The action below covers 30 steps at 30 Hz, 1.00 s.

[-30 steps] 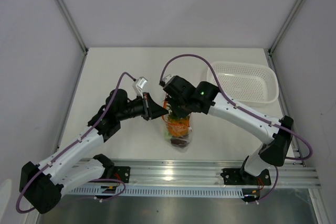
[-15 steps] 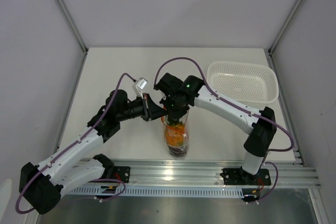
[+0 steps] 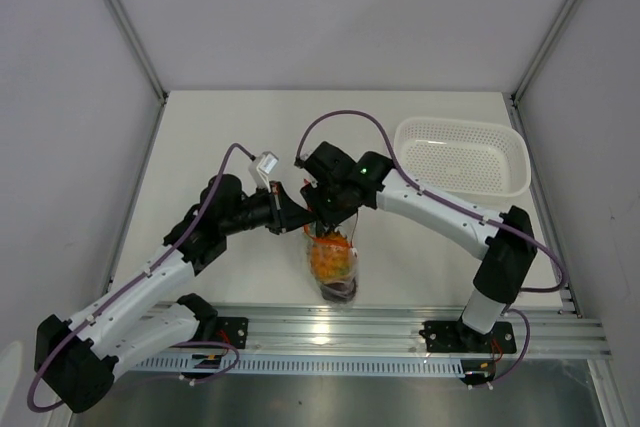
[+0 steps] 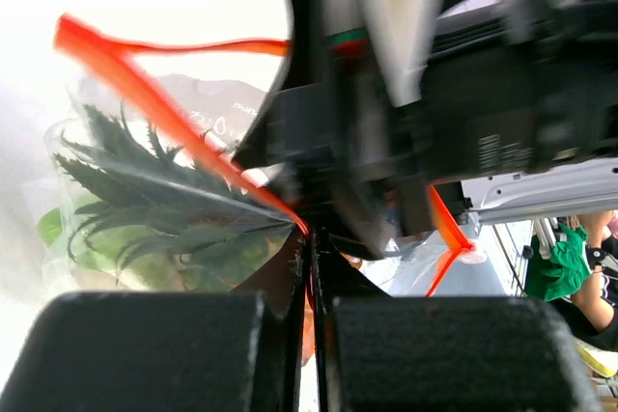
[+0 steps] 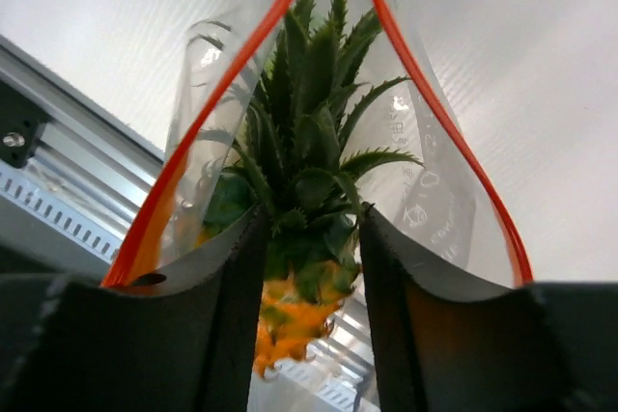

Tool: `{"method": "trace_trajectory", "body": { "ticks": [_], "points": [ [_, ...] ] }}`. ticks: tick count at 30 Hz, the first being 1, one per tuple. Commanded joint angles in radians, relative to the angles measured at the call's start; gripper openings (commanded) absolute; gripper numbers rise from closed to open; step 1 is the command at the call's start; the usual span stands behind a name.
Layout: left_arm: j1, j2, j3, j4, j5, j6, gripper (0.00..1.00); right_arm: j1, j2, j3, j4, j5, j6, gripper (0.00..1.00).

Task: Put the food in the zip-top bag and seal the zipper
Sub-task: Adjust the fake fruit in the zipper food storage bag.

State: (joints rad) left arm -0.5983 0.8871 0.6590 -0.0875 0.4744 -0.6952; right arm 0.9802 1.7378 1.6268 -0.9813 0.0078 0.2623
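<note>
now right hand parted around pineapple, left hand still pinching zipper.

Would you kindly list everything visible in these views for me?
zip-top bag: 1, clear, held upright, near middle
zipper: 1, red-orange, bag mouth, open
pineapple: 1, orange with green crown, inside bag
round fruit: 1, dark red-purple, bag bottom
basket: 1, white perforated, far right
table: 1, white, under everything
rail: 1, silver, near edge
cables: 2, purple, along arms
left end effector: 1, black, shut on zipper
right end effector: 1, black, open at bag mouth
</note>
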Motion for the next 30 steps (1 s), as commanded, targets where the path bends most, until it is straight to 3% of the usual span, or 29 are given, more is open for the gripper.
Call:
{"method": "trace_trajectory", "body": {
  "ticks": [1, 12, 18, 23, 30],
  "points": [
    [-0.008, -0.022, 0.013, 0.055, 0.004, 0.016, 0.01, 0.009, -0.119, 0.018, 0.017, 0.05, 0.015, 0.46],
    [-0.009, -0.028, 0.044, 0.035, 0.003, 0.01, 0.01, 0.037, -0.334, 0.039, -0.082, 0.109, 0.069, 0.51],
    [-0.009, -0.039, 0.056, 0.02, -0.02, -0.009, 0.01, 0.064, -0.524, -0.155, -0.048, 0.136, 0.068, 0.55],
    [-0.008, -0.045, 0.065, 0.005, -0.023, -0.003, 0.01, 0.081, -0.684, -0.344, 0.039, 0.049, 0.106, 0.6],
    [-0.008, -0.037, 0.067, -0.004, -0.023, -0.001, 0.0, 0.21, -0.679, -0.39, 0.119, 0.102, 0.095, 0.61]
  ]
}}
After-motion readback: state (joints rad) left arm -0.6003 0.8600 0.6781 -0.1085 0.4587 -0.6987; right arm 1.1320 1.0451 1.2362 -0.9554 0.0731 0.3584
